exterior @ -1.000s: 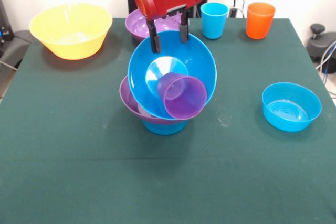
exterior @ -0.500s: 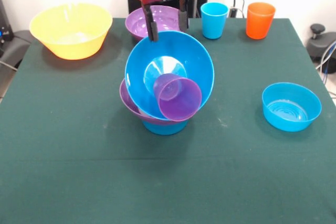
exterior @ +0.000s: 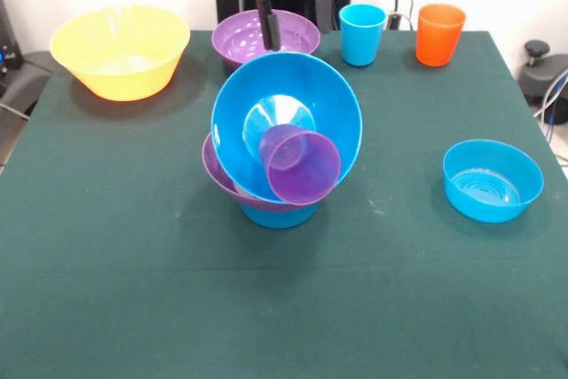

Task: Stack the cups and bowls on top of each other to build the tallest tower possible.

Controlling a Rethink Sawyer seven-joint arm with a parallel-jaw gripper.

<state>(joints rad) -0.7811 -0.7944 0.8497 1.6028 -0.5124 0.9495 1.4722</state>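
The tower stands mid-table: a small blue bowl at the bottom, a wide purple bowl on it, and a large blue bowl tilted toward the camera on top. A translucent purple cup lies on its side inside the large blue bowl. My gripper hangs open just above and behind the blue bowl's far rim, holding nothing. One dark finger shows in front of a second purple bowl.
A large yellow bowl sits at the far left. A light blue cup and an orange cup stand at the far edge. Another small blue bowl rests on the right.
My gripper has let go of the large blue bowl's far rim and risen toward the top edge. The bowl settled slightly and stays tilted on the tower.
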